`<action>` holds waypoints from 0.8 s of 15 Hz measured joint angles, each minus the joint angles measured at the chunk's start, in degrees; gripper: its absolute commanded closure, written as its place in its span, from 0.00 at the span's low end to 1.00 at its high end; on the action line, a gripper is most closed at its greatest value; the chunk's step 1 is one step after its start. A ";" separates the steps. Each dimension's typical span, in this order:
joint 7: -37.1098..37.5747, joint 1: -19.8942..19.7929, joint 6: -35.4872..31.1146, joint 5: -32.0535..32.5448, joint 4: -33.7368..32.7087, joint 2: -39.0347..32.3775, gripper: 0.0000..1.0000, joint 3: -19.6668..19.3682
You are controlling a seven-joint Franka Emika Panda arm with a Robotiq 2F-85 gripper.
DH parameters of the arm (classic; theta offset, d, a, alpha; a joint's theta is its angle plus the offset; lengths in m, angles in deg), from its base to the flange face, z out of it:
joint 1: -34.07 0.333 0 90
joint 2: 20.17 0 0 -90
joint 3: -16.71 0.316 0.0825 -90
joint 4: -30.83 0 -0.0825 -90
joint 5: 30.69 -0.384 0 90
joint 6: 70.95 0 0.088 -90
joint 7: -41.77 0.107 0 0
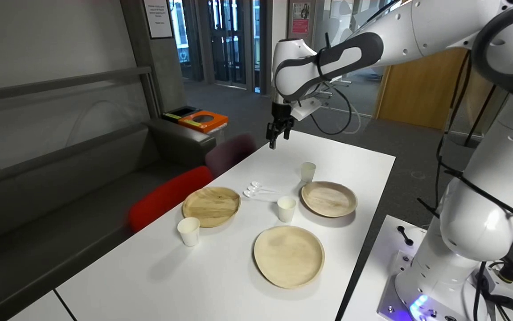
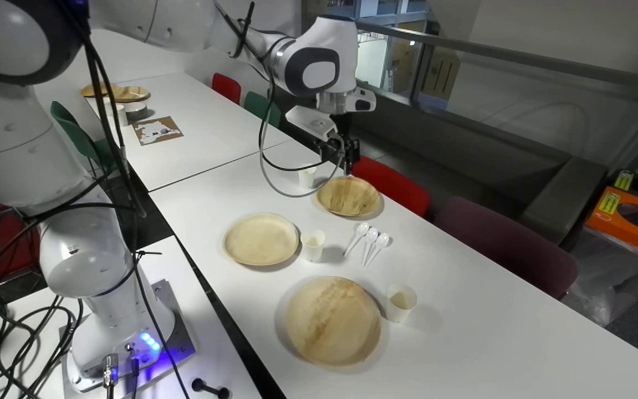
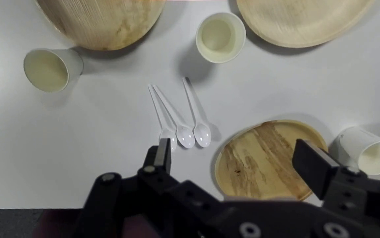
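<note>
The tool (image 3: pixel 232 142) stands wide open and empty, with its fingers (image 3: pixel 164 155) well apart. It hangs above the bench (image 1: pixel 185 285), near one long edge; how high it hangs is hard to judge from these angles. Close ahead of it in the wrist view are three white spoons (image 3: pixel 185 136), lying side by side on the bench with their bowls toward the tool and their handles pointing away. In that view one finger hides part of the closest bowl. Beside the spoons lies a brown-streaked plate (image 3: pixel 259 165), partly hidden by the opposite finger and the tool's body, and a white cup (image 3: pixel 368 150) stands upright near that plate, on the side away from the spoons. Past the spoon handles, a middle cup (image 3: pixel 221 38) stands upright near a pale plate (image 3: pixel 302 19). Farther along the bench, a third cup (image 3: pixel 52 69) stands upright near another plate (image 3: pixel 110 23). In both exterior views the arm (image 1: pixel 327 67) reaches over the bench from its base (image 1: pixel 434 285), where small blue lights (image 1: pixel 418 305) glow. A red chair (image 1: pixel 171 196) and a purple chair (image 1: pixel 234 149) stand along the long edge, with a grey sofa (image 1: pixel 82 178) behind them and a bin (image 1: pixel 219 119) with an orange top beyond the sofa. In an exterior view an adjoining bench (image 2: pixel 213 133) carries more plates (image 2: pixel 133 93), some cups (image 2: pixel 121 114) and a brown board (image 2: pixel 173 126)
</note>
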 measured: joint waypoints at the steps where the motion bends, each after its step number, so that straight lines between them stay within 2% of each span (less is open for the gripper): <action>1: 0.64 0.00 -0.97 0.08 -1.43 -2.29 0.00 0.11; 5: 3.00 0.03 -2.65 0.73 -7.91 -12.39 0.00 0.44; 12: 3.90 -0.01 -1.02 1.35 -21.87 -29.06 0.00 0.45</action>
